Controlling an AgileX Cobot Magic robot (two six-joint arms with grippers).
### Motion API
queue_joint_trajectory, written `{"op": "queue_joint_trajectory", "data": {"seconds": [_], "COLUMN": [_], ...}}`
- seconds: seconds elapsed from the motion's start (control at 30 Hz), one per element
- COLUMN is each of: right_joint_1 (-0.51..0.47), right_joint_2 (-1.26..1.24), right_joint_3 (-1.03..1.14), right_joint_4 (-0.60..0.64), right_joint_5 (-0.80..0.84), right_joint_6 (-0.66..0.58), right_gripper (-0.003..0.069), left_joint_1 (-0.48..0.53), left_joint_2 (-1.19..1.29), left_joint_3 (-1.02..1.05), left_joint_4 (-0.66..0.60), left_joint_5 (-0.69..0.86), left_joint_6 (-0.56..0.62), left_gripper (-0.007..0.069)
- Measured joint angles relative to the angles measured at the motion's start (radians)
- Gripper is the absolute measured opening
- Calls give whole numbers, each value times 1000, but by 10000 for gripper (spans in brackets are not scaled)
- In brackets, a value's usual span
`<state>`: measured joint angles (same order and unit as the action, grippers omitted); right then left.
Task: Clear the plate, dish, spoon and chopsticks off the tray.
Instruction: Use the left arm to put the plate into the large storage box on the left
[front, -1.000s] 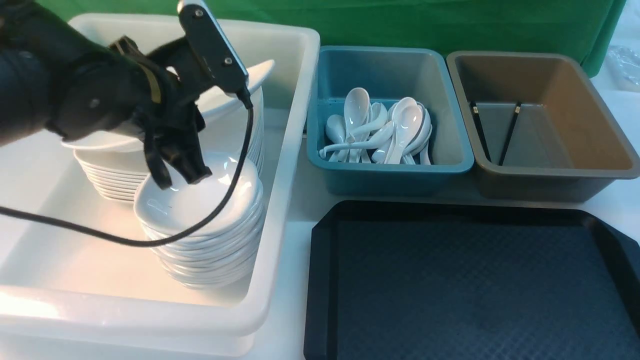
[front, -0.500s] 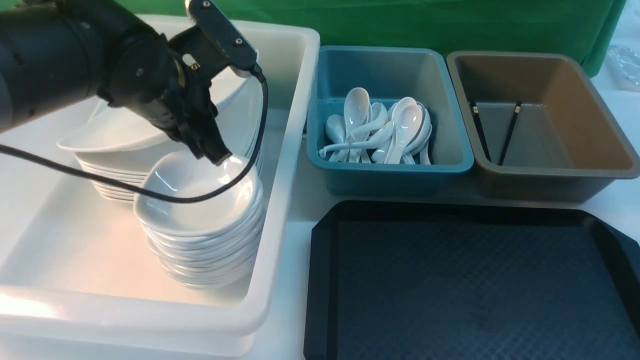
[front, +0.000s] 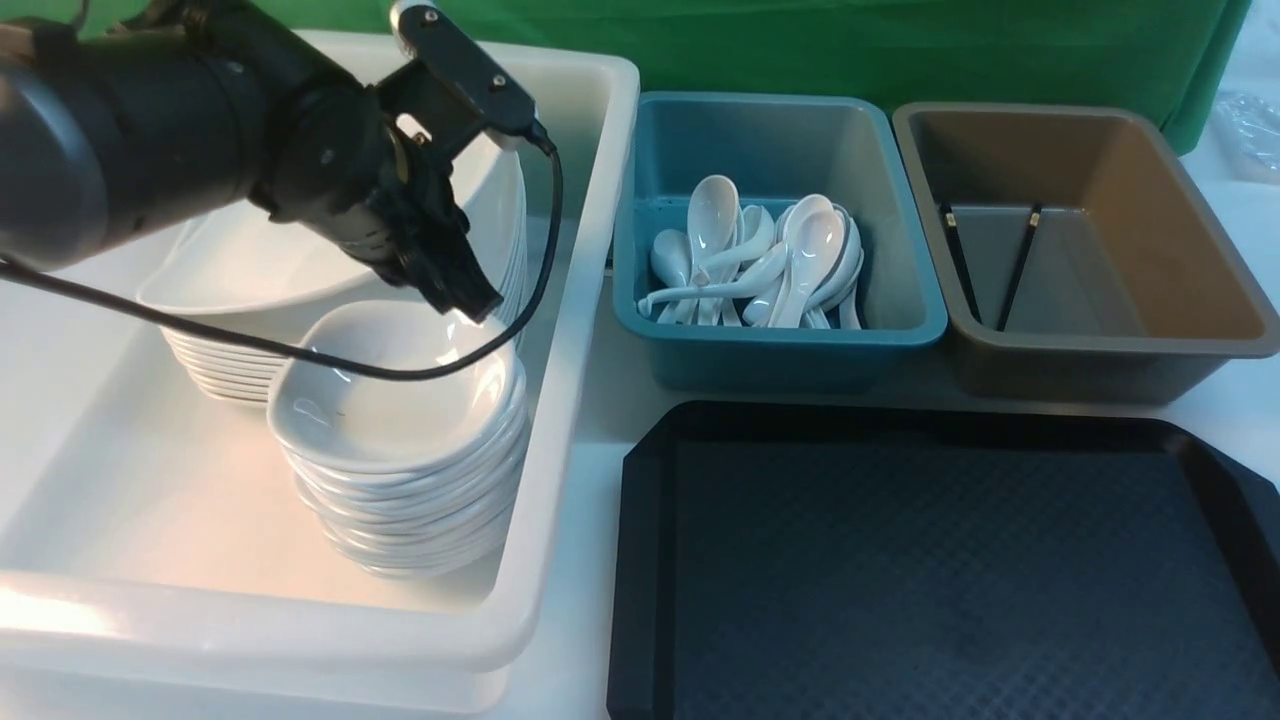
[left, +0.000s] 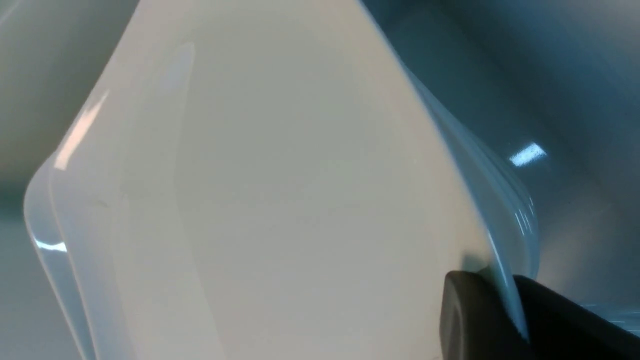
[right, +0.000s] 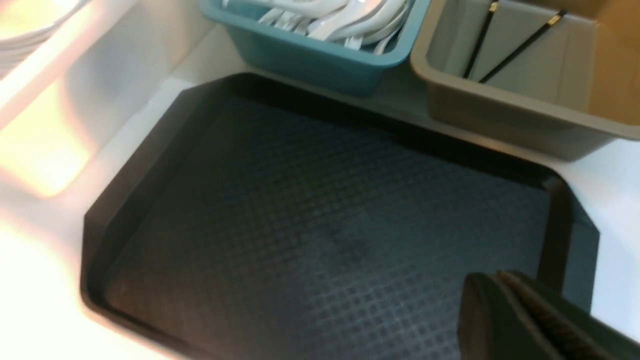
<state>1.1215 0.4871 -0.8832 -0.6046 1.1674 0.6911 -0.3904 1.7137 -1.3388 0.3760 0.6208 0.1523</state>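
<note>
My left gripper (front: 462, 293) is shut on the rim of the large white plate (front: 230, 265), which it holds tilted just over the stack of plates (front: 215, 372) in the white tub. In the left wrist view the plate (left: 275, 190) fills the frame, with its rim pinched in the gripper (left: 505, 295). A small white dish (front: 390, 395) tops a stack of dishes just below the gripper. White spoons (front: 760, 260) lie in the teal bin. The black chopsticks (front: 985, 265) lie in the brown bin. The black tray (front: 940, 560) holds nothing. My right gripper (right: 495, 280) is shut above the tray (right: 310, 210).
The white tub (front: 590, 250) stands at the left and holds both stacks. The teal bin (front: 780, 345) and the brown bin (front: 1110, 365) stand behind the tray. A green cloth hangs at the back. The left arm's cable hangs across the dish stack.
My left gripper has swung right and turned with the plate in it. The plate has come down from a steep tilt to lie flatter over the plate stack.
</note>
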Motion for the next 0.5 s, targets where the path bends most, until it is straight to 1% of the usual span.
{"op": "queue_joint_trajectory", "data": {"seconds": [0.07,0.13,0.27,0.3,0.33,0.5], "right_joint_1": [0,0,0,0,0,0], "right_joint_2": [0,0,0,0,0,0], "right_joint_3": [0,0,0,0,0,0], "right_joint_4": [23,33,66,68,85,112], "right_joint_5": [0,0,0,0,0,0], "right_joint_6": [-2,-2,-2,-3,-5,-11], "right_gripper": [38,41,46,46,48,55], "left_joint_1": [0,0,0,0,0,0], "left_joint_2": [4,4,4,4,4,4], "left_joint_3": [0,0,0,0,0,0], "left_joint_4": [-3,-3,-3,-3,-6,-23], "left_joint_5": [-13,-21,-67,-67,-82,-88], "left_joint_6": [-1,-2,-3,-3,-3,-5], "left_gripper": [136,162,283,283,311,373]}}
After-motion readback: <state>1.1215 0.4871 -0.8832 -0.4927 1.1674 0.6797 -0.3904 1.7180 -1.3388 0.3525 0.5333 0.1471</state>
